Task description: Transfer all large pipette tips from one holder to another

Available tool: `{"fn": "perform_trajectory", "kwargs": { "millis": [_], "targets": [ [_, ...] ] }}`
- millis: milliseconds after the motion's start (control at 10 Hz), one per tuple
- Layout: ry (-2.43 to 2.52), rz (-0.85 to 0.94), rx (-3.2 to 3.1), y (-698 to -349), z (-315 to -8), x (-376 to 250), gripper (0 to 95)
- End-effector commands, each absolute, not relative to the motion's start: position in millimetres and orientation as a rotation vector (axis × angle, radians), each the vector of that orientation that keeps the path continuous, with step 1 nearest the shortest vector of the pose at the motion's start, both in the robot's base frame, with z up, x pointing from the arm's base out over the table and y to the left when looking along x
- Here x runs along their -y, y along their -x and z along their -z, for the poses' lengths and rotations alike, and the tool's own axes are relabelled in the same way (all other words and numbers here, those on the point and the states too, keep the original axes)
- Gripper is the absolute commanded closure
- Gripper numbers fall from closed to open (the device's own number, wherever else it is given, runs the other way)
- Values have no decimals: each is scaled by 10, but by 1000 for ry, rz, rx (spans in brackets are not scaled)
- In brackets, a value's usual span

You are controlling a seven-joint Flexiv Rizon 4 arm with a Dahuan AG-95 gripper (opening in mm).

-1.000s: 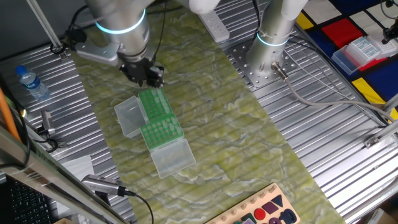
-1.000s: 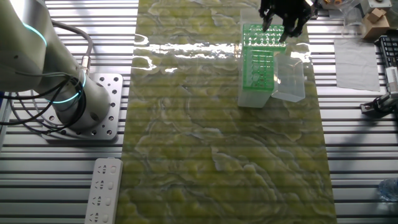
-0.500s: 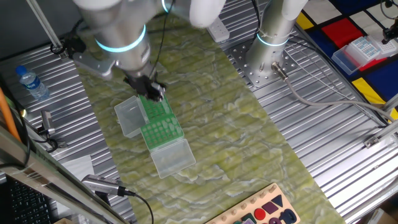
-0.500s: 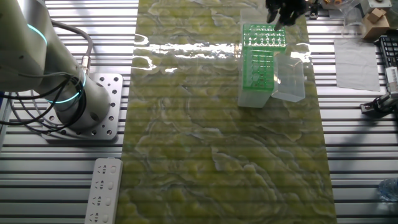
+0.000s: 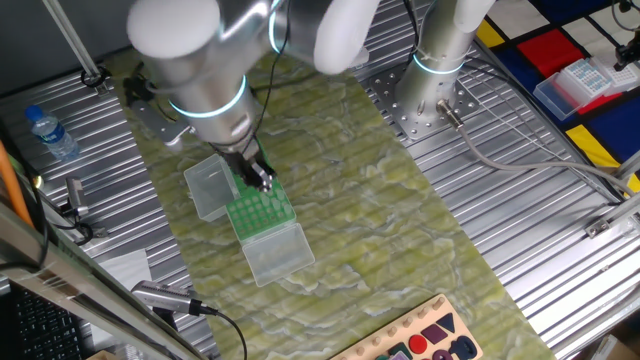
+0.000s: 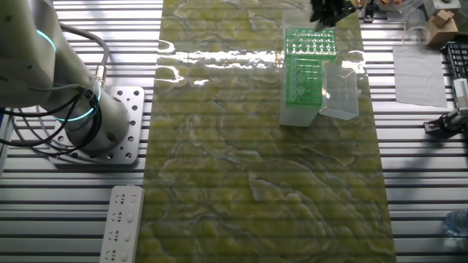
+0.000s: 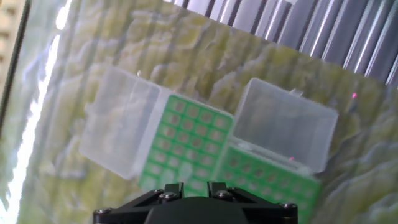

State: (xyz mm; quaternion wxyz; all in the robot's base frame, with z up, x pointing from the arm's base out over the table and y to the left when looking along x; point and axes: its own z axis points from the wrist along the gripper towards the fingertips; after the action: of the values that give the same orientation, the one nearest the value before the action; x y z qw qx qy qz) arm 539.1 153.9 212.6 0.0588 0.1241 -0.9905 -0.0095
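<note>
The step looks like lining up over one pipette tip: come straight down over a single pale dot, centred, so neighbours are not knocked. The end effector (image 5: 262, 183) hovers over the two green racks (image 7: 189, 146), near the middle of the table (image 5: 400, 220). The tips (image 6: 311, 45) sit in their rack. Its fingers are nearly closed; it seems to touch nothing.

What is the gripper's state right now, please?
Gripper: over the green rack; nearly closed.
</note>
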Motion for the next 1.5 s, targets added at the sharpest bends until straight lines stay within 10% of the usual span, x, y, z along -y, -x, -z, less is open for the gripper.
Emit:
{"fn": "perform_trajectory", "kwargs": {
  "millis": [100,1500],
  "targets": [
    [-203,69,3039,-5363,-1877,-1647,760],
    [-201,68,3105,-5407,-1576,-1569,760]
  ]
}}
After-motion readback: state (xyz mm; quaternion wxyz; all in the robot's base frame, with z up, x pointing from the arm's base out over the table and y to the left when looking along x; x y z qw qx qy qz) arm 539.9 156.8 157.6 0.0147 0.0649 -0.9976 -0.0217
